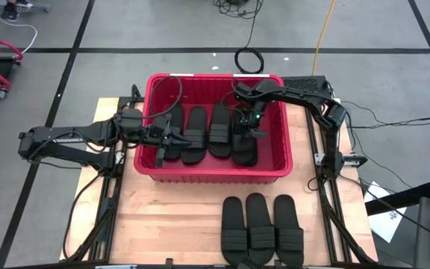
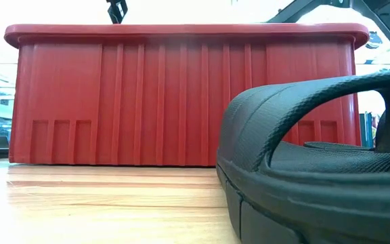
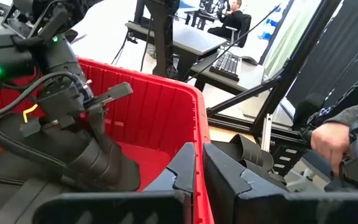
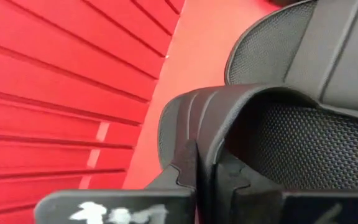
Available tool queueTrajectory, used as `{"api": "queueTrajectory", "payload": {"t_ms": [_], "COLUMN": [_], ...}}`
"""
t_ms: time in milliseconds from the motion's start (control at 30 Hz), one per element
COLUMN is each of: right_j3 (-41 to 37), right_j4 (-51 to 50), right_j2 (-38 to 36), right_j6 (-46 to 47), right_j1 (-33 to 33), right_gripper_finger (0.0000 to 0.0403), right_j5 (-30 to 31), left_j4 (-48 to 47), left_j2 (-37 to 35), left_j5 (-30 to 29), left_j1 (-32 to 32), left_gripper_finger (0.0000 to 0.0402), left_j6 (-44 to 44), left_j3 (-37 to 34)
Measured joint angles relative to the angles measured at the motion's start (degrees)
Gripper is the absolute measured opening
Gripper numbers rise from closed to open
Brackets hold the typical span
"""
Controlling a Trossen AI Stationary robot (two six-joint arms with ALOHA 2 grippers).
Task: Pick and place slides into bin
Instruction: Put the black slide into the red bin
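- Slides: I am seeing four slides (image 1: pixel 209 133) lying side by side inside the bin (image 1: pixel 274 153), and three more slides (image 1: pixel 263 229) lying in a row on the bench (image 1: pixel 163 217) in front of the bin.
- I am holding the right tool (image 1: pixel 246 124) down inside the bin, and its fingers are pinching the strap of the rightmost slide (image 4: pixel 278 112) there, close to the red wall.
- I am keeping the left tool (image 1: pixel 172 136) over the left part of the bin, above the leftmost slide; its fingers are closed together and gripping nothing.
- In the left wrist view, a person's hand (image 3: pixel 328 140) is showing beyond the bench.
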Motion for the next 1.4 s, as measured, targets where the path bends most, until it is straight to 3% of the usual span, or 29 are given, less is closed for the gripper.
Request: {"api": "queueTrajectory", "payload": {"t_ms": [233,633,800,933,1133,1267,1400], "right_j3": [-0.13,-0.25,-0.28,-0.28,-0.18,2.01,3.67], "right_j4": [4.64,7.04,9.92,12.05,10.43,6.41,3.59], "right_j2": [0.01,-3.39,-6.82,-9.93,-18.31,-27.65,-38.05], "right_j6": [4.39,7.33,9.80,11.50,15.60,22.28,31.19], "right_j1": [-0.72,-1.27,-1.50,-1.51,-1.51,-1.04,0.72], "right_gripper_finger": [0.0011,0.0131,0.0156,0.0159,0.0159,0.0159,0.0159], "right_j5": [4.33,9.45,10.48,14.77,21.08,20.10,14.25], "left_j4": [-2.36,-3.01,-2.94,-2.84,-2.83,-2.84,-2.88], "left_j2": [0.00,0.00,0.00,0.00,0.00,0.00,0.00], "left_j5": [-0.02,-0.02,-0.04,-0.04,-0.04,0.02,0.16], "left_j1": [0.00,0.00,0.00,0.00,0.00,0.00,0.00], "left_gripper_finger": [0.0026,0.0026,0.0026,0.0026,0.0026,0.0026,0.0026], "left_j6": [-0.07,-0.31,-0.30,-0.28,-0.50,0.33,1.77], "left_j3": [0.00,0.00,0.00,0.00,0.00,0.00,0.00]}}
